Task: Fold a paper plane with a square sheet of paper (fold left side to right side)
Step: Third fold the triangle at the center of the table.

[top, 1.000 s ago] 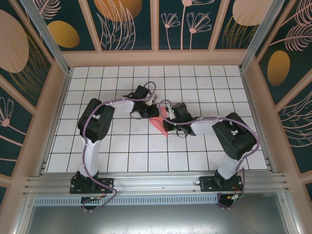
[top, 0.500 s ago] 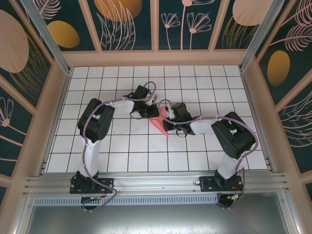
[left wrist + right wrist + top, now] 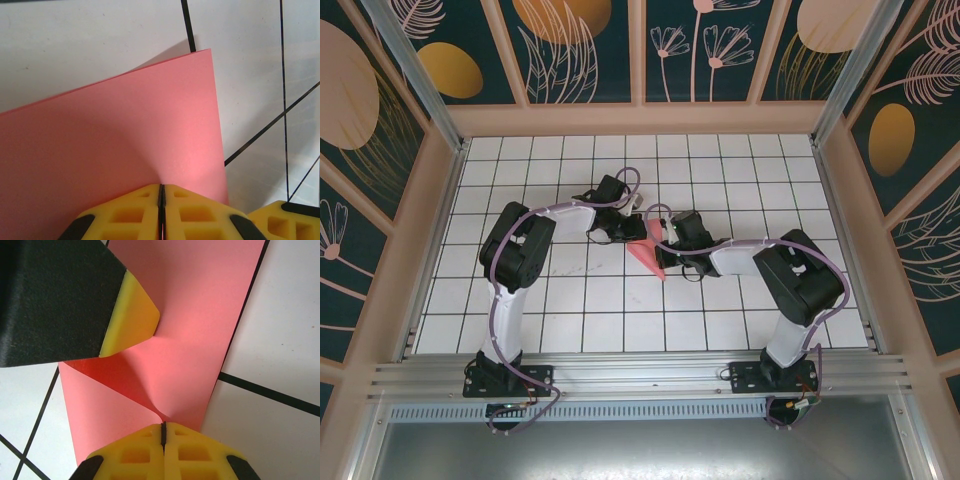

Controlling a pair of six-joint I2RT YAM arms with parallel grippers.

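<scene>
The white gridded table [image 3: 570, 310] carries both arms, bent inward so their wrists meet near its middle. The left arm [image 3: 510, 260] reaches in from the left edge side, the right arm [image 3: 790, 275] from the right.

Between them is the pink-red sheet of paper [image 3: 650, 258], partly raised off the table. It is rolled over on itself in a soft curl, not pressed flat, and its pointed end trails toward the near edge.

The left gripper [image 3: 632, 232] has its jaws pressed together against the face of the sheet. The right gripper [image 3: 667, 243] is likewise pinched tight, right where the curled layers meet. One yellow left fingertip [image 3: 131, 315] sits just above that curl, probably touching it, though the angle makes that hard to call.

The risks from here:
- **Tearing or slipping:** with one tight pinch and one pair of shut jaws this close on thin paper, any pull apart could tear it or drag it out of the right grip.
- **A skewed crease:** if the curl is flattened while the edges sit unmatched, the crease will set crooked.
- **Buckling:** the trailing point could catch on the table and buckle.
</scene>
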